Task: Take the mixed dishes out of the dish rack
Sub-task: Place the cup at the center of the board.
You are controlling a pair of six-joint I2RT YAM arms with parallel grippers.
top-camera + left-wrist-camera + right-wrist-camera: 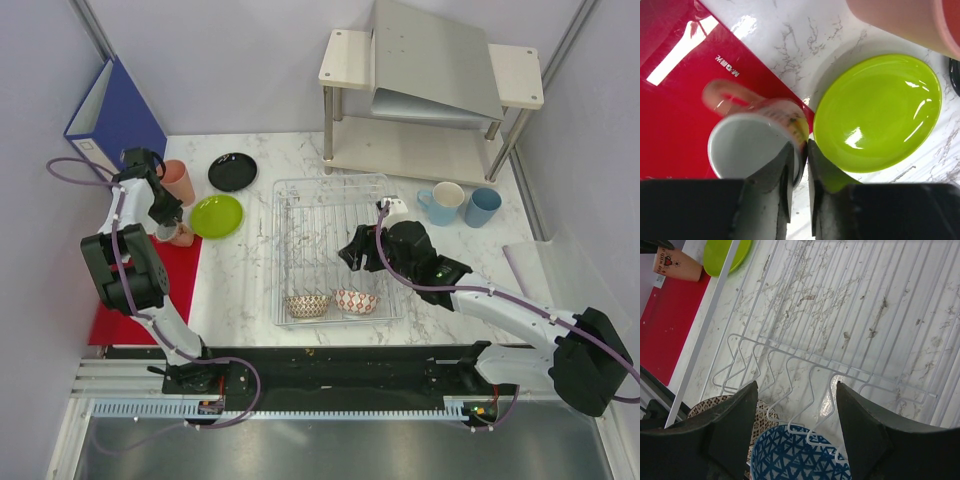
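We see the L gripper [800,155] on the table's left side, well apart from the dish rack [330,215]. Its jaws sit nearly together w/ the rim wall of the salmon-pink mug [747,145] pinched btwn them: one finger [782,185] is inside the white interior, the other outside. The mug looks blurred in the L wrist view, w/ its handle on the side away from the fingers. We can't tell if its base touches anything. It's at the edge of the red sheet [675,125], just beside the lime-green plate [877,112].

Farther back on that side are the salmon-pink cup [178,180] and the black plate [232,171], both on the marble-look table [250,270].

The R gripper [352,250] hangs over the rack's middle, jaws spread wide w/ nothing btwn them. In the R wrist view wire grid and zigzag prongs show btwn the fingers [730,440].

Two dishes are in the rack, at its near end: the brown-white bowl [308,305] and the red-white bowl [356,300], side by side. The R wrist view shows a blue-lattice surface [800,460] under the prongs. We can't tell which bowl that is.

Two light-blue cups [441,203] stand on the table just right of the rack, near the beige shelf [430,90].
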